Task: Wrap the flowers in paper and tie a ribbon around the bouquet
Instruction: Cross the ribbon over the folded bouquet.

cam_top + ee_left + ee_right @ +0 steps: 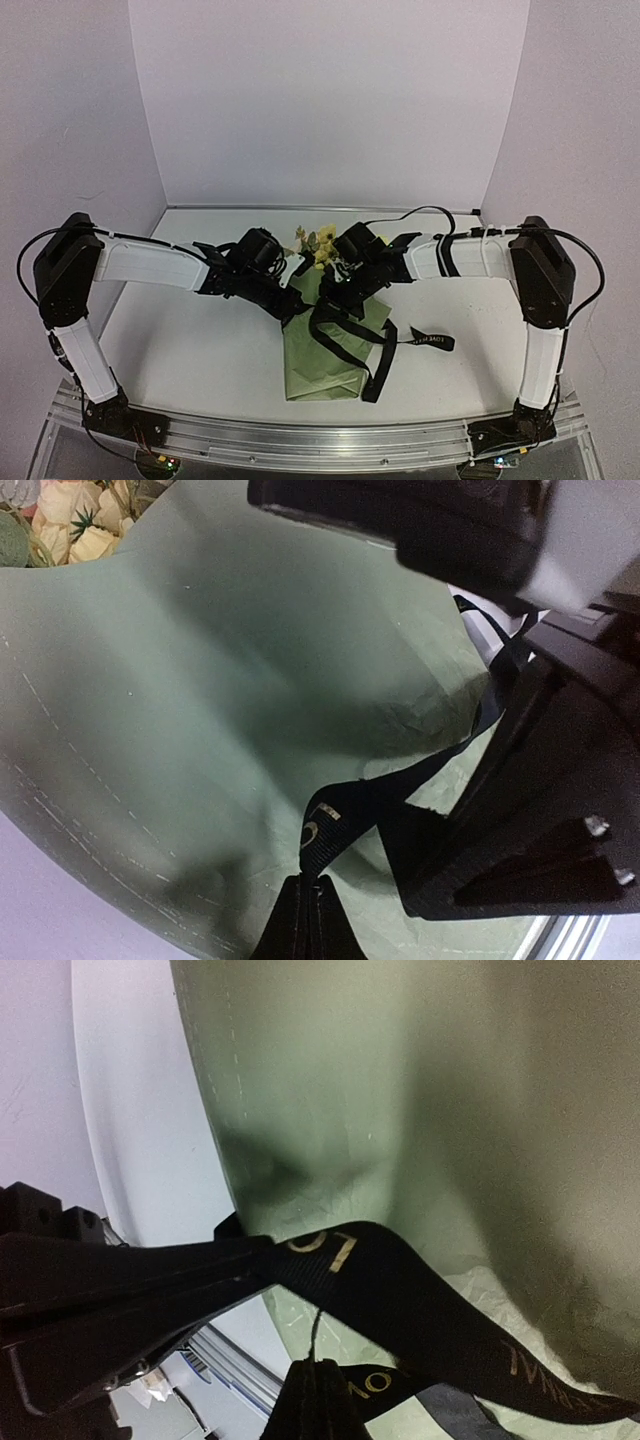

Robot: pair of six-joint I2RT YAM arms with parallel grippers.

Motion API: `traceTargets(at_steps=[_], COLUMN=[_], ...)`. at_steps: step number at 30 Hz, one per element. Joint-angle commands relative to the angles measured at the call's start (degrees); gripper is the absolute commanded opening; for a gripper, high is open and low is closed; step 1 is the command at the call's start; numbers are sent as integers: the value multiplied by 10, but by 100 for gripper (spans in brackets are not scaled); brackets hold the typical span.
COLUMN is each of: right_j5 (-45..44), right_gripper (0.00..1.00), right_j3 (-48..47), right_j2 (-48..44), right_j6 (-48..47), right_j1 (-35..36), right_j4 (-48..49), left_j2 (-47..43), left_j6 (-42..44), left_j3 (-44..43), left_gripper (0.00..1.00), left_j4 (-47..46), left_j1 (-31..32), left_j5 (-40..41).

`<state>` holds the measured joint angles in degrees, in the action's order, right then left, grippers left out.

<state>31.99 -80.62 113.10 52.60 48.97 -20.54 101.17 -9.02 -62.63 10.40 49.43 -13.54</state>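
The bouquet [320,370] lies mid-counter [200,340], its yellow flowers [318,243] toward the far wall. The black ribbon [428,341] loops over the olive paper [200,680]. The left claw [315,885] and right claw [318,1368] each pinch the ribbon, close together.

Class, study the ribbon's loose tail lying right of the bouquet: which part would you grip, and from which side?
Probably the ribbon tail just short of its tip, from straight above, pinching across its width: it lies flat on the table, clear of the paper.
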Motion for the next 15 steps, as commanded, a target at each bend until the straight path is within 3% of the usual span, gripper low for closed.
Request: traceTargets(at_steps=[1, 15], right_j5=[-5, -52], right_gripper=[0, 0], right_j3=[7, -26], right_j2=[13, 48], right_j6=[-8, -64], right_j1=[4, 4], right_j4=[21, -39], left_j2=[-41, -62], left_j6=[1, 14], left_j3=[2, 19], left_gripper=[0, 0], left_j4=[-22, -23], left_j1=[-6, -7], left_j5=[-10, -15])
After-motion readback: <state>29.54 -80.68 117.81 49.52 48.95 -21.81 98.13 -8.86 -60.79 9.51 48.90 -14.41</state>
